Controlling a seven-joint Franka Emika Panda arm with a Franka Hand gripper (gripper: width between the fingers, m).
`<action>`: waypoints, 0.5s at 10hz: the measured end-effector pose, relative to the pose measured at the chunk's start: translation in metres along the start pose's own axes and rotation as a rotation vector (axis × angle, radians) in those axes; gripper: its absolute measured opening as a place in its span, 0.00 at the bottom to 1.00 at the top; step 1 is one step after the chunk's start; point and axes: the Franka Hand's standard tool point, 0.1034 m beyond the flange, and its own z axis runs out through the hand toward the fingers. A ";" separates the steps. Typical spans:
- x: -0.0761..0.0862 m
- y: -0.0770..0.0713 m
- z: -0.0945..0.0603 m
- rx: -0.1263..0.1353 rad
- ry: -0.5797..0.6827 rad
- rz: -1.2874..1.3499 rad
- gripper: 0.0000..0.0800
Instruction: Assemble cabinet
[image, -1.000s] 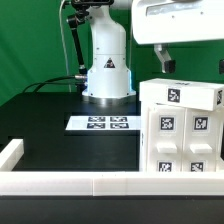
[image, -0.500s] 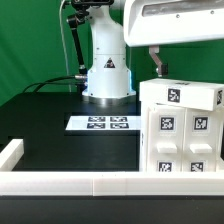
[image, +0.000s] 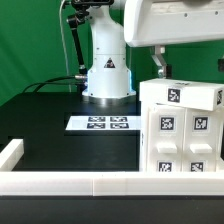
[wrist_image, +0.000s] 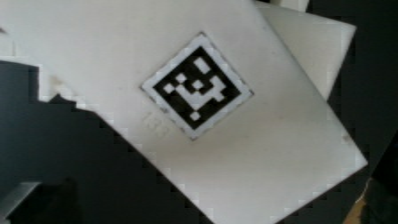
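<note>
The cabinet (image: 180, 135) is a big white box with black-and-white tags, standing on the black table at the exterior view's right. My gripper (image: 182, 68) hangs just above its top panel, and one dark finger (image: 157, 62) shows near the top's left corner. The jaws look spread wide with nothing between them. The wrist view looks straight down on the cabinet's top panel (wrist_image: 267, 150) with one tag (wrist_image: 199, 85). The fingertips do not show clearly there.
The marker board (image: 101, 123) lies flat on the table in front of the robot base (image: 107, 75). A low white border rail (image: 90, 183) runs along the front edge, with a corner piece (image: 10, 153) at the exterior view's left.
The gripper has turned at the wrist above the cabinet top. The cabinet has not moved.
</note>
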 end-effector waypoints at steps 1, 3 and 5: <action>-0.002 0.001 0.001 0.002 -0.006 -0.059 1.00; -0.007 -0.003 0.004 -0.002 -0.034 -0.193 1.00; -0.011 -0.008 0.009 -0.008 -0.049 -0.315 1.00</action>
